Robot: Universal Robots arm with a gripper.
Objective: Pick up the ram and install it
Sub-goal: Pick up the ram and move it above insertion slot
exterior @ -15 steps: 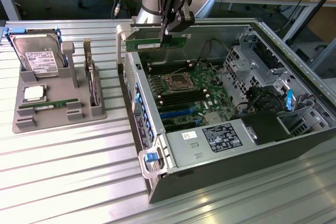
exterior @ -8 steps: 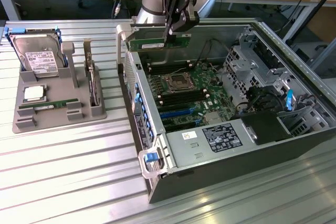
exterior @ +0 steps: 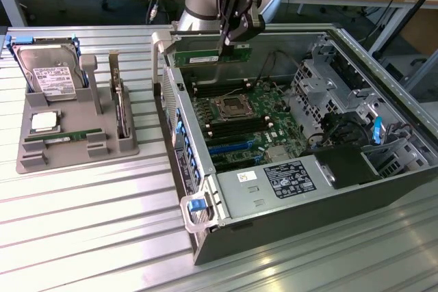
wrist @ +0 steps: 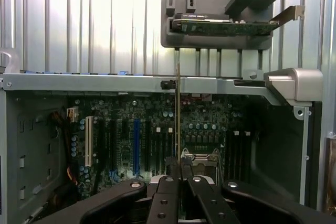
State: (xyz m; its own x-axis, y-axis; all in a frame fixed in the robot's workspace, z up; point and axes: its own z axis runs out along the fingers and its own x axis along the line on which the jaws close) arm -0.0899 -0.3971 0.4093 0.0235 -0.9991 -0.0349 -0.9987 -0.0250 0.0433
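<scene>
The top edge of the exterior view is cutting off the arm's upper part, and the gripper (exterior: 229, 41) is hiding part of the ram (exterior: 198, 55) that it is carrying. Its fingers are pinching the green stick by the upper edge. The stick is hanging level over the open computer case (exterior: 383, 87), above the motherboard (exterior: 239, 124) and clear of the long black slots beside the processor socket (exterior: 231, 107).

In the wrist view the ram (wrist: 178, 119) is showing edge-on as a thin line between the black fingers (wrist: 167, 195), so its chips and label are hard to make out. They are showing faintly in the exterior view.

At the exterior view's left, a grey holder tray (exterior: 102, 148) is sitting on the ribbed metal table (exterior: 89, 223). It is carrying a hard drive (exterior: 48, 76), a square processor chip (exterior: 43, 122), a second green stick (exterior: 58, 139) lying flat and an upright expansion card (exterior: 122, 111). The wrist view is catching the tray's end (wrist: 210, 3) and the card (wrist: 226, 26).
</scene>
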